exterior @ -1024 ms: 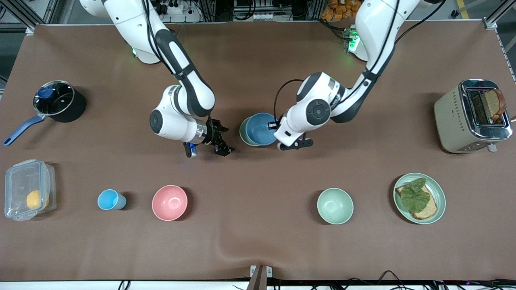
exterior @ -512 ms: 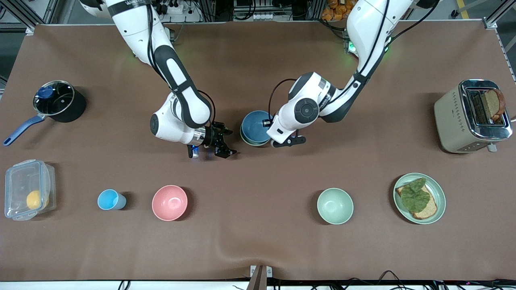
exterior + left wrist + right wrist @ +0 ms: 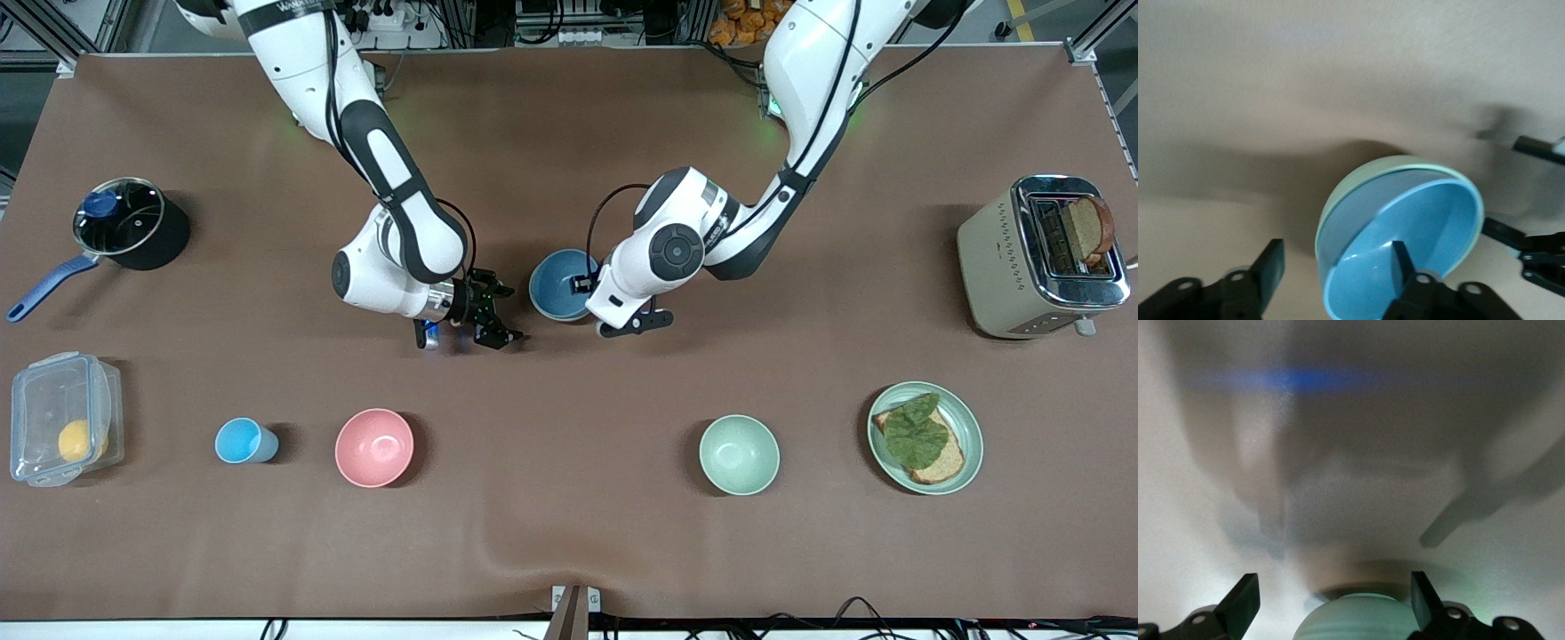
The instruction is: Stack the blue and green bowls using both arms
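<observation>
The blue bowl (image 3: 560, 284) sits nested in a pale green bowl (image 3: 1358, 183) near the table's middle. In the front view almost none of the green one shows. My left gripper (image 3: 587, 284) is open astride the stack's rim (image 3: 1335, 257). One finger is inside the blue bowl (image 3: 1431, 220) and the other is outside the green wall. My right gripper (image 3: 500, 313) is open and empty, low beside the stack toward the right arm's end. In the right wrist view (image 3: 1331, 590) the green bowl's outer wall (image 3: 1355, 620) shows between its spread fingers.
A second green bowl (image 3: 739, 454) and a green plate with bread (image 3: 925, 437) lie nearer the camera, as do a pink bowl (image 3: 374, 447), a light-blue cup (image 3: 242, 441) and a clear box (image 3: 62, 418). A pot (image 3: 124, 222) and a toaster (image 3: 1040, 258) stand at the table's ends.
The blue bowl has come down from an offset, raised spot and now sits centred in the green bowl. The left gripper has opened. The right gripper stayed about where it was.
</observation>
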Robot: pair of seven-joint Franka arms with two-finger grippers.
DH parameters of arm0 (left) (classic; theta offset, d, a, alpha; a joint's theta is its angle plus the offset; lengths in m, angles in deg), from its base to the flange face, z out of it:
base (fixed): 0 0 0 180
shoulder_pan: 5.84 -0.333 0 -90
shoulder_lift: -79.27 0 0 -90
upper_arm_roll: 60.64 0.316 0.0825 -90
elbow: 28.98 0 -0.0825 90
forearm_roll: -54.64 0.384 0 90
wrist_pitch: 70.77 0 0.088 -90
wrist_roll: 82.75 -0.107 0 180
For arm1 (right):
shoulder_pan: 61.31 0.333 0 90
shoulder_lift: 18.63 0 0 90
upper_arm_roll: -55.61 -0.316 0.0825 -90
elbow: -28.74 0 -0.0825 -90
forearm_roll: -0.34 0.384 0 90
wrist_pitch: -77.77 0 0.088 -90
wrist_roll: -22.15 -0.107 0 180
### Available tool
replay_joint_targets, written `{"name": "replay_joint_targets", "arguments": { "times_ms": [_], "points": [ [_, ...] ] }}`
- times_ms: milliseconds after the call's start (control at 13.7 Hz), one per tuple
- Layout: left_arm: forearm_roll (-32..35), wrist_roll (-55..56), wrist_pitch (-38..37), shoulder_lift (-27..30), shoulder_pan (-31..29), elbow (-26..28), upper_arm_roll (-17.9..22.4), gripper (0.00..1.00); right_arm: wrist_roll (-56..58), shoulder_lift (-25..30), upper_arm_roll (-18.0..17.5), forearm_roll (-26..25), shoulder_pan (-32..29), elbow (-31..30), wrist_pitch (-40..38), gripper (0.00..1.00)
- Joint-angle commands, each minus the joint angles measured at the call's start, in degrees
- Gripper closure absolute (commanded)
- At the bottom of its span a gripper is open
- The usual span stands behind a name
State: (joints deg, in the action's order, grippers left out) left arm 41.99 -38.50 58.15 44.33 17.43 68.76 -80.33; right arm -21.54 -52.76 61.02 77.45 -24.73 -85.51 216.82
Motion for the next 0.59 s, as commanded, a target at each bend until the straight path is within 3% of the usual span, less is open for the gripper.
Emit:
{"name": "replay_joint_targets", "arguments": {
  "times_ms": [0,220,366,512],
  "points": [
    [5.8,1.7,-4.2,2.6,-1.4,-2.4,0.8,0.0,0.9,0.2,-0.6,1.7,-0.5,0.0,0.1,0.0],
    [9.9,1.4,-12.6,4.4,-4.5,-7.1,0.8,0.0,1.3,1.6,-0.2,0.4,-0.5,-0.8,-1.1,0.0],
    [13.3,0.6,-17.4,5.0,-6.5,-10.4,0.8,0.0,1.2,2.8,0.0,-5.8,-1.4,-1.6,-2.0,0.0],
    [14.9,0.4,-19.6,7.5,-8.1,-11.3,0.8,0.0,1.1,5.2,0.2,-8.9,-4.2,-3.4,-6.0,0.0]
  ]
}}
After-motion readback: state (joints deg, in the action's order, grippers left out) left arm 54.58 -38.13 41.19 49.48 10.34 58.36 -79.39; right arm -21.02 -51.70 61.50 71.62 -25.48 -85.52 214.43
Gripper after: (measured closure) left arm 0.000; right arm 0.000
